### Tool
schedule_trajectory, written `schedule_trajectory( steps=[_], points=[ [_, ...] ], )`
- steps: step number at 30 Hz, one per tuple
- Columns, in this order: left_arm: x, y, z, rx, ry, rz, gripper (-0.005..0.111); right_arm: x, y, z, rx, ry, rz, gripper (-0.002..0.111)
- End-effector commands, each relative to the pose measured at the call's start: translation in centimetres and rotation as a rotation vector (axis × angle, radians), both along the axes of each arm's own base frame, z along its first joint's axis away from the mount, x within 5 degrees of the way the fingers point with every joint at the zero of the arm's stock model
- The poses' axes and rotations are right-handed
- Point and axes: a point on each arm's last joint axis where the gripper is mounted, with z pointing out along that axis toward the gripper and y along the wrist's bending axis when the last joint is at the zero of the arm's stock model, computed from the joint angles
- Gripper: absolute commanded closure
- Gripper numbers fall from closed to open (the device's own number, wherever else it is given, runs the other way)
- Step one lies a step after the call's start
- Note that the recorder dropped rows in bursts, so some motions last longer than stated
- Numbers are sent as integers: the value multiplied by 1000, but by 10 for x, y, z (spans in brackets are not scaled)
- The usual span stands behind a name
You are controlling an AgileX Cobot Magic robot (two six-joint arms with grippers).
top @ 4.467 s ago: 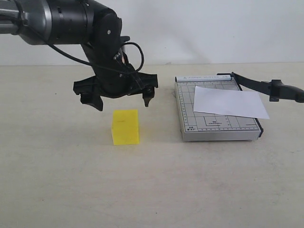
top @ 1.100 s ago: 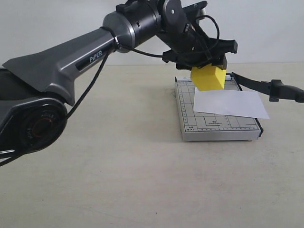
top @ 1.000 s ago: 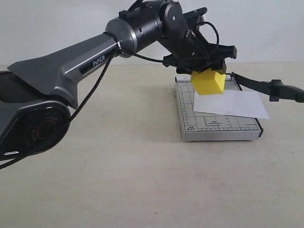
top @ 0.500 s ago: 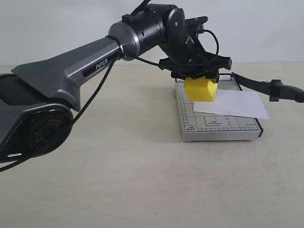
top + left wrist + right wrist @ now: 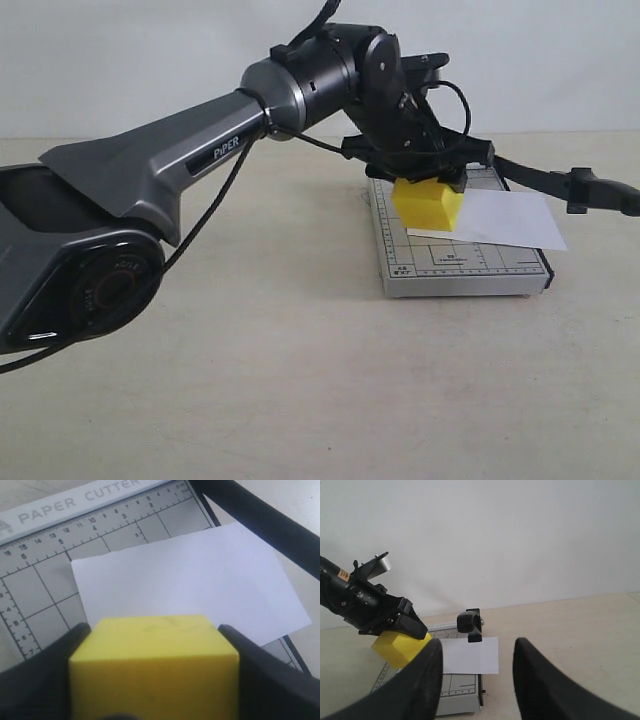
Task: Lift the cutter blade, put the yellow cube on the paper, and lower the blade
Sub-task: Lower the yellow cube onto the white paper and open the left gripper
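Note:
My left gripper (image 5: pixel 428 184) is shut on the yellow cube (image 5: pixel 427 206), which it holds tilted and low over the left end of the white paper (image 5: pixel 500 218). I cannot tell whether the cube touches the sheet. The left wrist view shows the cube (image 5: pixel 155 665) pinched between two black fingers (image 5: pixel 35 685), with the paper (image 5: pixel 200 585) beyond it. The cutter blade (image 5: pixel 545 180) stands raised at the board's right side, its handle (image 5: pixel 469 622) in the air. My right gripper (image 5: pixel 477 647) is open and empty, back from the cutter and out of the exterior view.
The grey gridded cutter board (image 5: pixel 455 262) lies on a beige table (image 5: pixel 250 380). The left arm (image 5: pixel 180 160) stretches across from the left edge. The raised blade arm (image 5: pixel 260 525) runs close beside the paper's far edge.
The left gripper picked the cube up from the table and carried it right over the board. In the last half second it sank a little lower and slightly right.

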Motion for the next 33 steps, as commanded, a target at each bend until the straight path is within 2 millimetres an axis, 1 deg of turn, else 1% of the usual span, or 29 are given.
schedule_trajectory(
  steps=[1, 4, 16, 29, 31, 33],
  points=[
    [-1, -3, -9, 6, 3, -27, 102, 0, 0, -1, -4, 0, -1, 65],
    [-1, -4, -8, 3, -19, -46, 102, 0, 0, -1, -4, 0, -1, 65],
    [3, -7, -4, -44, -63, -33, 102, 0, 0, -1, -4, 0, -1, 65],
    [3, -7, -4, -43, -63, -35, 102, 0, 0, -1, -4, -6, -2, 65],
    [3, -7, -4, -43, -63, -35, 99, 0, 0, -1, -4, -9, -2, 65],
    [3, -7, -4, -45, -65, -35, 91, 0, 0, -1, -4, -7, -2, 65]
  ],
)
